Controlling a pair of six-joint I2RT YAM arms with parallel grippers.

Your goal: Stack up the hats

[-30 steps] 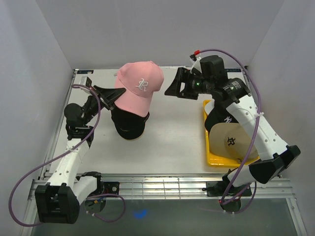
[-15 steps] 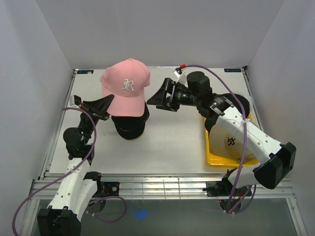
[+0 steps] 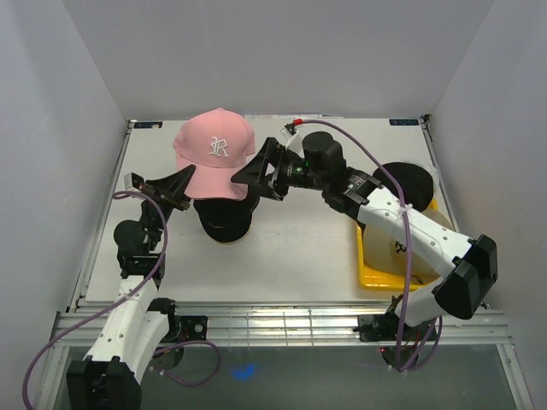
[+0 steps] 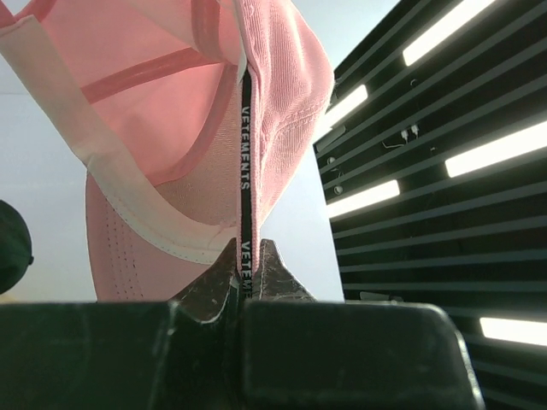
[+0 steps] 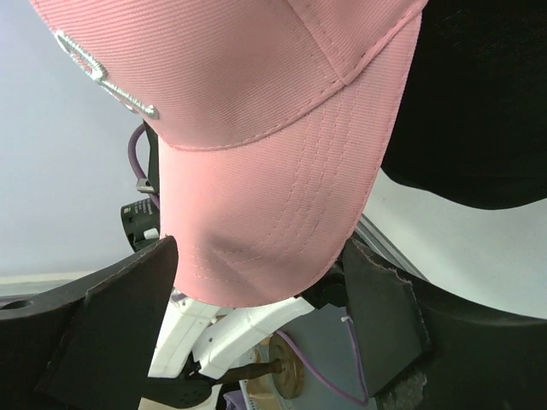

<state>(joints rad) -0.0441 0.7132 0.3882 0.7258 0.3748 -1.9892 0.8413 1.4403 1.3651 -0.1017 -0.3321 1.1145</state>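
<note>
A pink hat (image 3: 214,155) hangs above a black hat (image 3: 224,220) that lies on the table. My left gripper (image 3: 182,190) is shut on the pink hat's side edge; in the left wrist view the jaws (image 4: 245,256) pinch the black lettered band of the pink hat (image 4: 162,128). My right gripper (image 3: 259,168) is open, one finger on each side of the pink brim (image 5: 265,213), with the fingertips (image 5: 162,256) level with the brim's edge. A tan hat (image 3: 425,248) and another black hat (image 3: 408,179) sit at the right, partly hidden by my right arm.
A yellow tray (image 3: 380,278) holds the tan hat at the table's right side. White walls close in the table on the left, back and right. The black hat (image 5: 479,102) fills the upper right of the right wrist view.
The pink hat has moved left with my left gripper. My right gripper has swung left after it and now straddles the brim.
</note>
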